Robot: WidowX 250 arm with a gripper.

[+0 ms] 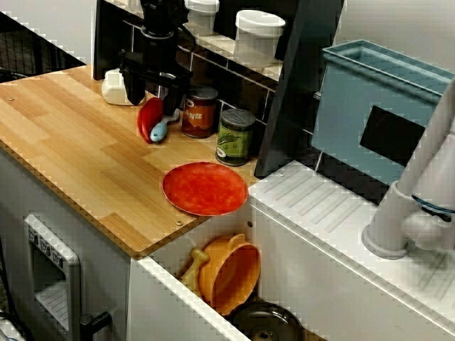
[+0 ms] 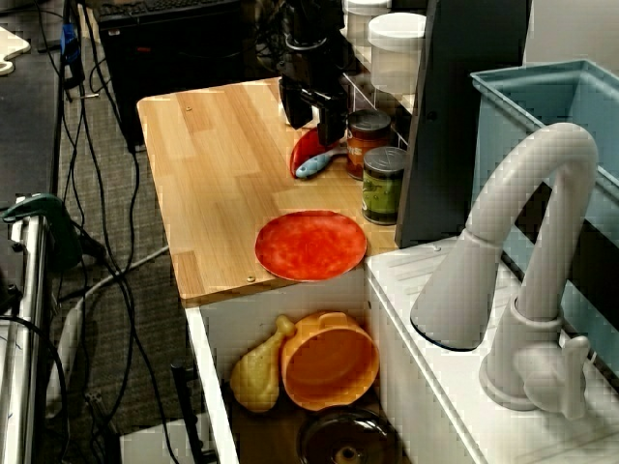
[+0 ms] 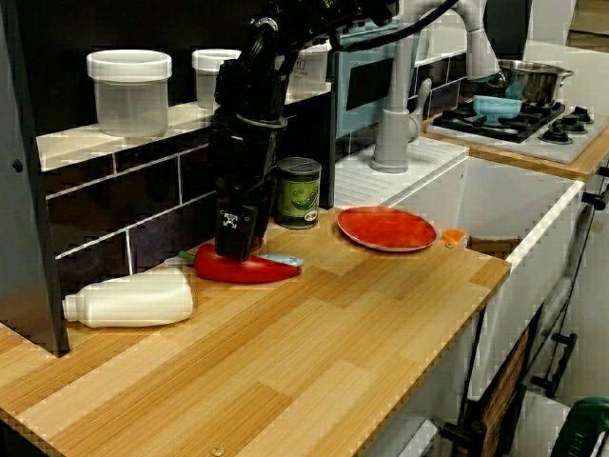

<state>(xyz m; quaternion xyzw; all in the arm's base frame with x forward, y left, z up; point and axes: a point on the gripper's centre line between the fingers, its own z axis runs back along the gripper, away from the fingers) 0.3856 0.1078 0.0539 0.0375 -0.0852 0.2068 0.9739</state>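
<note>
Black robot gripper (image 1: 155,99) hangs straight down over the back edge of the pale, wood-grain laminate counter (image 1: 78,142), tips at a glossy red plastic pepper (image 1: 149,119) lying on its side. In the high view the two blocky fingers stand apart, approx. pepper-wide, one each side of its upper curve. Whether the pads actually press it can't be told, and the low side view hides the gap. The pepper rests on the counter, close to the dark tiled back wall, w/ a small light-blue smooth handle-shaped piece (image 1: 160,130) touching its near side; what that piece is, unclear. Just beside the pepper, along the back edge toward the sink end, stands a short metal can w/ a red label (image 1: 200,111), then a can w/ a green label (image 1: 235,136). On the other side, a white matte plastic bottle (image 3: 128,298) lies flat by the wall. A flat round orange-red plate (image 1: 205,187) w/ a mottled surface sits at the counter's front corner by the sink, well apart from the gripper. Three translucent round tubs w/ white lids (image 1: 259,37) sit on the tiled ledge above. Below the counter's end, in the white basin: an orange plastic bowl (image 1: 231,273) tipped on edge, touching a yellowish drumstick-shaped toy (image 1: 193,268).
</note>
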